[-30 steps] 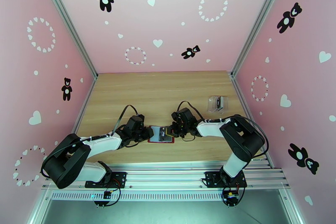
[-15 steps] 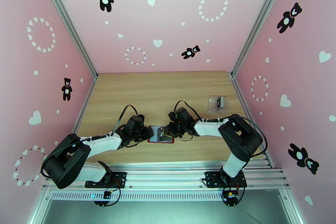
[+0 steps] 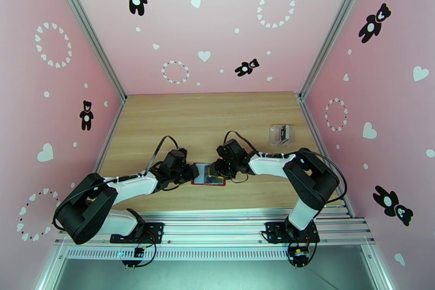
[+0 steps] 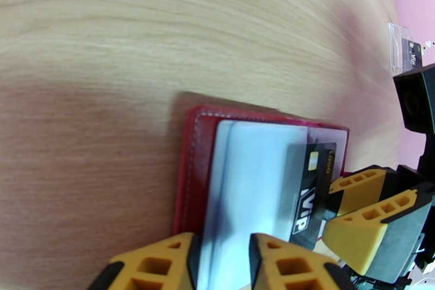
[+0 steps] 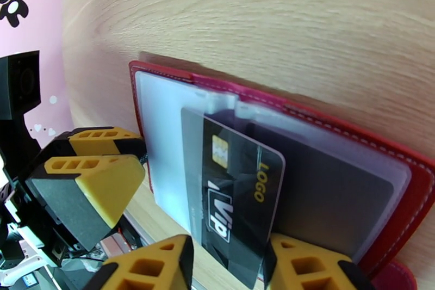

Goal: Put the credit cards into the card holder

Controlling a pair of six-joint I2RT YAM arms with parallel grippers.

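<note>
The red card holder point(image 3: 206, 175) lies open on the wooden table between both arms, its clear sleeves facing up point(image 5: 337, 128) point(image 4: 190, 166). A dark credit card point(image 5: 239, 193) marked VIP sits partly inside a sleeve, its near end sticking out point(image 4: 312, 187). My right gripper point(image 5: 228, 242) point(image 3: 219, 168) is open, one finger on each side of that end of the card. My left gripper point(image 4: 223, 242) point(image 3: 190, 172) is open at the holder's opposite edge. Each gripper also appears in the other's wrist view: the left one point(image 5: 109, 163), the right one point(image 4: 353, 209).
A clear plastic box point(image 3: 281, 134) stands at the back right of the table with another dark card inside point(image 4: 405, 54). Pink walls close the table in on three sides. Bare wood stretches behind the holder.
My right gripper's jaws are open around the end of the card. The right gripper has shifted slightly left over the holder. The left arm has not moved.
</note>
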